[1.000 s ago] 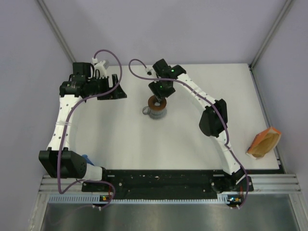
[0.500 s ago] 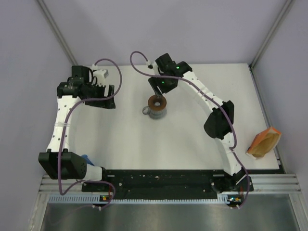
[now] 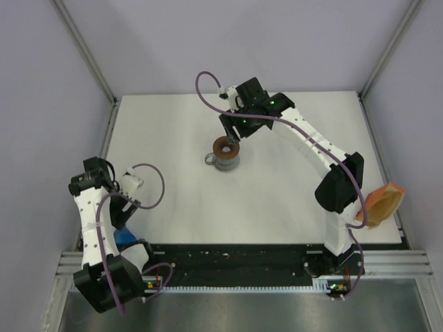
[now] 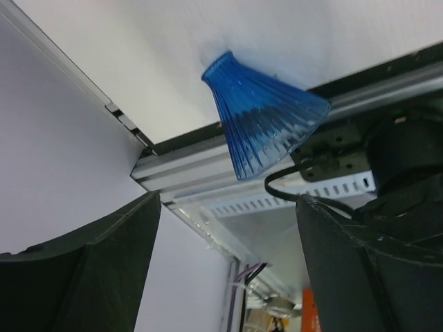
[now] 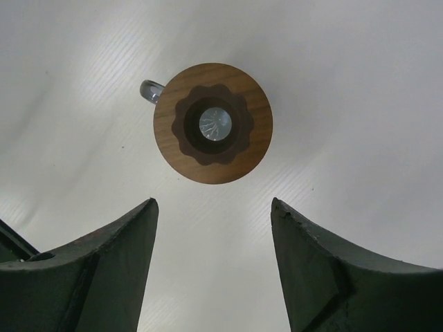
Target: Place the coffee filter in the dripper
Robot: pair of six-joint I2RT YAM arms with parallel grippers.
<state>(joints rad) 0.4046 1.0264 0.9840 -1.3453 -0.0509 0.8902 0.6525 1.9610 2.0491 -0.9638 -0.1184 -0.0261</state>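
Wrist views show left end effector spread before the dripper, right end effector spread over the mug.

Blue ribbed dripper; brown-rimmed grey mug; orange pack; white table

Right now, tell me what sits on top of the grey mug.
A brown ring with a scalloped hole caps the mug. Through the hole only a dark hollow and a pale shiny spot show; the ring covers the rest of the inside.
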